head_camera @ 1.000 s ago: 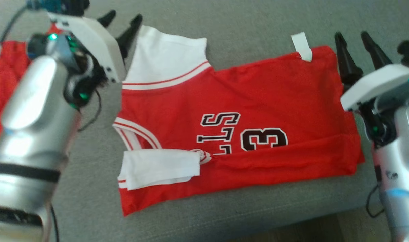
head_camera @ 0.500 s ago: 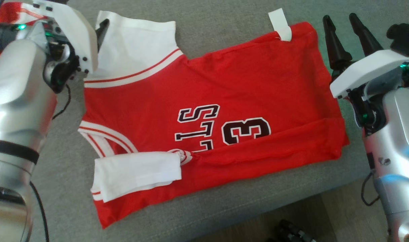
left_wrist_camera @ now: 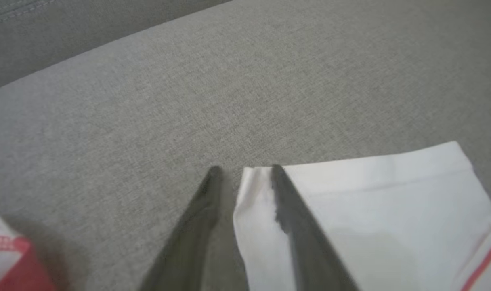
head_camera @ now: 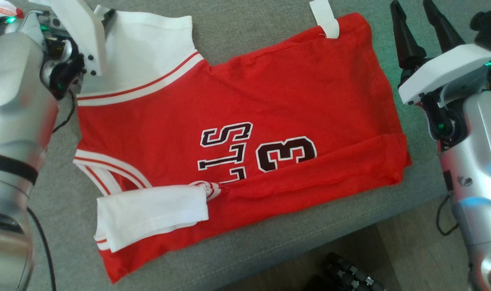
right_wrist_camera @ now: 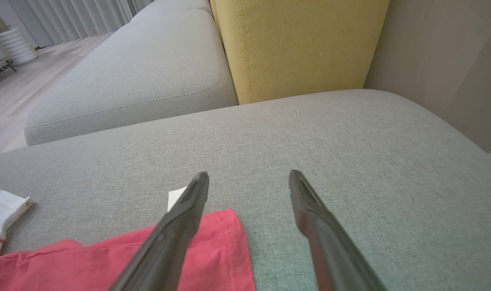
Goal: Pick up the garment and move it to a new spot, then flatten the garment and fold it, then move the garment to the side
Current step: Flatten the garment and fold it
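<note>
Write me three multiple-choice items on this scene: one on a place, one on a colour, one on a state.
1. The red basketball jersey with black lettering lies on: A) the grey fabric sofa cushion; B) the wooden floor; C) a yellow cushion.
2. The jersey's short sleeves are: A) black; B) white; C) yellow.
3. The right gripper is: A) shut on the jersey's hem; B) open, holding nothing; C) shut, empty.
Key: 1 A, grey fabric shows all around the jersey; 2 B, both sleeves are white cloth; 3 B, its fingers stand apart with nothing between them.
</note>
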You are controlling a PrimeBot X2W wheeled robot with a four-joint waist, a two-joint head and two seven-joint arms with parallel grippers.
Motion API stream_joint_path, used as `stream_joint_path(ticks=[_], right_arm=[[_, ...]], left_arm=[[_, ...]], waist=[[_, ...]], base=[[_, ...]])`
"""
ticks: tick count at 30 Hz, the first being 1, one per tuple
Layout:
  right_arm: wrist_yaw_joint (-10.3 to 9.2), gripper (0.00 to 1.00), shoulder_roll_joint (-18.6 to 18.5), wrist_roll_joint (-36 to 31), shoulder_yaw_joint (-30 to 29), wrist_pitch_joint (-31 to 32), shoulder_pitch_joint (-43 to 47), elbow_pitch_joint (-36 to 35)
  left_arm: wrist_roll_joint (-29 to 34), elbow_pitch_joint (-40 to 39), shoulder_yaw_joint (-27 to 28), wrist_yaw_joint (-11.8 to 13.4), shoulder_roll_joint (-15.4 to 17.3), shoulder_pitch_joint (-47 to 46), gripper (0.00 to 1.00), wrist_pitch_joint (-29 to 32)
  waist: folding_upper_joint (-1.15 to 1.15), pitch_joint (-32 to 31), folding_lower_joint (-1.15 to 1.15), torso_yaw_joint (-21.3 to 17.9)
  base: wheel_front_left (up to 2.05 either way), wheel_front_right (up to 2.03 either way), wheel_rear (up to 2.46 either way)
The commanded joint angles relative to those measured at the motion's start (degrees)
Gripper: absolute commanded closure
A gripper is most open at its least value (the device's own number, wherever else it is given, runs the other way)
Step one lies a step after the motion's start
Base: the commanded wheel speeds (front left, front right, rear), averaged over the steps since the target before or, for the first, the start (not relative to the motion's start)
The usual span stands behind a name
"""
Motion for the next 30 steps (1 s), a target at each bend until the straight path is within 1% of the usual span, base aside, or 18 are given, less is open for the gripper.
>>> stream_joint_path(ticks=[1,5,9,13,18,24,27,30], right_arm=[[-0.05,0.00,-0.88,0.33,0.16,-0.57,-1.04,-1.37],[-0.05,0.00,-1.47,0.24,-0.43,0.11,-1.13,0.11],[-0.05,0.00,-2.22,0.27,-0.42,1.72,-1.30,1.69],[-0.05,0.00,-3.75,1.27,0.38,6.30,-1.10,3.90],[-0.05,0.00,-6.28,2.13,1.33,12.86,-0.93,7.10],[-0.05,0.00,-9.51,3.75,3.44,19.60,-1.40,9.90],[-0.05,0.00,-11.41,3.03,5.10,21.33,-2.29,11.05],[-0.05,0.00,-12.06,2.94,6.25,22.11,-3.14,11.74]], left_arm=[[-0.93,-0.96,0.40,0.07,2.13,-1.88,1.00,0.48],[-4.16,-1.92,-0.58,0.07,1.93,-1.83,1.00,-0.16],[-5.75,-3.22,-1.28,0.07,1.63,-1.78,1.00,-3.27],[-8.07,-6.04,-1.09,0.07,0.87,-1.08,1.00,-7.26],[-9.98,-10.38,-1.78,0.07,1.46,0.90,1.00,-10.28],[-11.76,-15.73,-2.52,0.07,2.45,3.64,1.00,-10.80],[-11.94,-17.81,-2.81,0.20,2.64,4.44,1.00,-10.52],[-11.92,-18.95,-2.99,0.60,2.62,4.87,1.00,-10.40]], waist=[[0.00,-0.14,-0.01,0.31],[0.00,-1.11,-0.01,1.95],[0.00,-2.78,-0.01,4.23],[0.00,-4.63,-0.01,7.17],[0.00,-6.73,-0.01,10.77],[0.00,-8.19,-0.01,14.28],[0.00,-8.20,-0.01,15.43],[0.00,-7.95,-0.01,15.90]], base=[[0.00,0.00,0.00],[0.00,0.00,0.00],[0.00,0.00,0.00],[0.00,0.00,0.00],[0.00,0.00,0.00],[0.00,0.00,0.00],[0.00,0.00,0.00],[0.00,0.00,0.00]])
